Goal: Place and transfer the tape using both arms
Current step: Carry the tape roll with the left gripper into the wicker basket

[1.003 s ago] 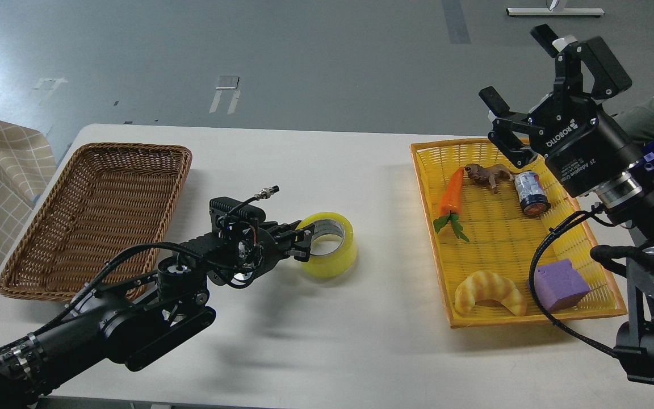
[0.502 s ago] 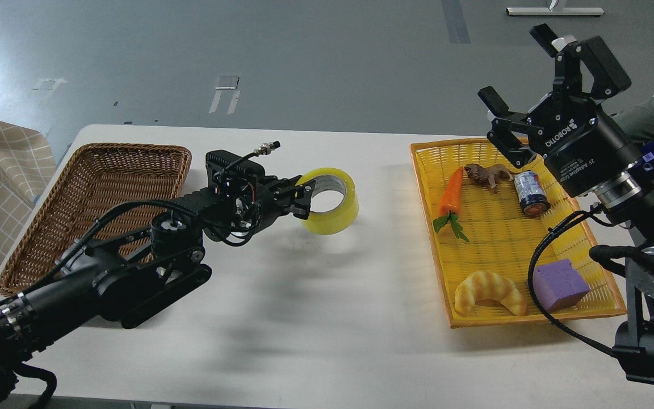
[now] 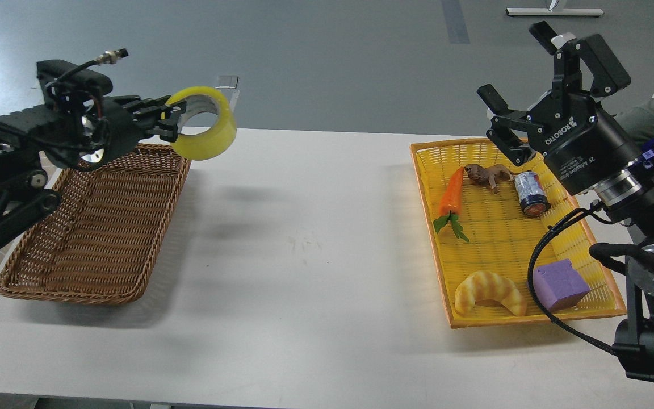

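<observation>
Gripping the tape [image 3: 205,122] aloft beside the wicker basket [image 3: 94,227], left gripper [image 3: 169,120]; right gripper [image 3: 523,85] raised, spread wide.

The tape [image 3: 205,122] is glossy translucent yellow plastic film. At nine o'clock, a rough brown woven wicker basket [image 3: 94,227]; at three o'clock, a shiny yellow plastic lattice tray [image 3: 508,238]. The counter [image 3: 304,255] is smooth, matt white. Both the left gripper [image 3: 165,119] and the right gripper [image 3: 523,74] look like matt black plastic or metal.

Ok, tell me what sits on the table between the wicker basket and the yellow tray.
Nothing: in the head view, the white table between the wicker basket and the yellow tray is bare.
</observation>
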Motion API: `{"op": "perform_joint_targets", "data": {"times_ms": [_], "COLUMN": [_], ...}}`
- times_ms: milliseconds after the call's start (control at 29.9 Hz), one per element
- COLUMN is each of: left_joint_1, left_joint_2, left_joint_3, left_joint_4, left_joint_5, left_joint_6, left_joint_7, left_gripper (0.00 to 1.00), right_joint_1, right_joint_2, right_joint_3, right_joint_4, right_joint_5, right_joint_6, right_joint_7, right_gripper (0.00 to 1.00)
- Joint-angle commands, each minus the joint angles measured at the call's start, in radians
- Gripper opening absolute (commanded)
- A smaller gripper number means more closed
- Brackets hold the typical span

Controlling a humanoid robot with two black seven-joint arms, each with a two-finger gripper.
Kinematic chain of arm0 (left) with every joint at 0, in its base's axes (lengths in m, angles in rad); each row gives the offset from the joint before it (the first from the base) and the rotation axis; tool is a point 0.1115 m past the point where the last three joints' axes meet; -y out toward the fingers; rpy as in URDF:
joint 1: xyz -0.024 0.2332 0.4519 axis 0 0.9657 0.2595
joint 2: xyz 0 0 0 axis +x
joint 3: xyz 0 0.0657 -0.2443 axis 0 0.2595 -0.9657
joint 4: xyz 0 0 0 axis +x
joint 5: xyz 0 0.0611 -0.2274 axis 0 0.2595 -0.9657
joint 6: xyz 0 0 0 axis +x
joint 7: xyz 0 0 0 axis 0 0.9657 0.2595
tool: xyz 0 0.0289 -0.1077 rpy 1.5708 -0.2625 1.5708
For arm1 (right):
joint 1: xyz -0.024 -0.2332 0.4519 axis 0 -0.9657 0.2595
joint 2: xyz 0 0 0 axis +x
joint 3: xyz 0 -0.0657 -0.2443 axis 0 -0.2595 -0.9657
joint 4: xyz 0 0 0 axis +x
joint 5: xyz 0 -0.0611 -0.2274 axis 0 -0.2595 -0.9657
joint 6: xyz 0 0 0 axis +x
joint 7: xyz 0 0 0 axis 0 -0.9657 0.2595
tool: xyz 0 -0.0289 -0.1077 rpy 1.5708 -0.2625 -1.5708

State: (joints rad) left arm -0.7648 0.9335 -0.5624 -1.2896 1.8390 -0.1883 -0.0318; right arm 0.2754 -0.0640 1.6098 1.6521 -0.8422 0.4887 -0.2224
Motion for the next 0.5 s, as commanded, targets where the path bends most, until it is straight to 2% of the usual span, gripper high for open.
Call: {"op": "perform_joint_targets", "data": {"times_ms": [0, 134, 201, 268, 401, 435, 468], "left_joint_1": [0.047, 0.131, 0.160, 0.189, 0.240, 0.240, 0.258], "left_joint_2": [0.094, 0.180, 0.188, 0.189, 0.174, 0.174, 0.165], "left_joint_3": [0.004, 0.006, 0.004, 0.003, 0.006, 0.006, 0.006], "left_joint_4": [0.001, 0.019, 0.029, 0.056, 0.188, 0.188, 0.217], "left_joint_5": [-0.043, -0.092, -0.092, -0.093, -0.093, -0.093, -0.095], "left_joint_6": [0.026, 0.052, 0.055, 0.058, 0.136, 0.136, 0.154], "left_joint_7": [-0.025, -0.054, -0.057, -0.080, -0.135, -0.135, -0.155], "left_gripper": [0.17, 0.17, 0.17, 0.17, 0.17, 0.17, 0.17], "right_joint_1": [0.001, 0.001, 0.001, 0.001, 0.002, 0.002, 0.004], "right_joint_2": [0.001, 0.007, 0.007, 0.007, 0.004, 0.004, 0.001], "right_joint_3": [-0.001, -0.002, -0.005, -0.014, -0.016, -0.016, -0.016], "right_joint_4": [0.000, 0.000, 0.002, 0.002, 0.005, 0.005, 0.005], "right_joint_5": [0.000, -0.002, -0.002, -0.002, -0.002, -0.002, -0.002], "right_joint_6": [0.000, 0.000, 0.000, 0.000, 0.000, 0.000, 0.000], "right_joint_7": [0.000, 0.000, 0.000, 0.000, 0.000, 0.000, 0.000], "right_gripper": [1.00, 1.00, 1.00, 1.00, 1.00, 1.00, 1.00]}}
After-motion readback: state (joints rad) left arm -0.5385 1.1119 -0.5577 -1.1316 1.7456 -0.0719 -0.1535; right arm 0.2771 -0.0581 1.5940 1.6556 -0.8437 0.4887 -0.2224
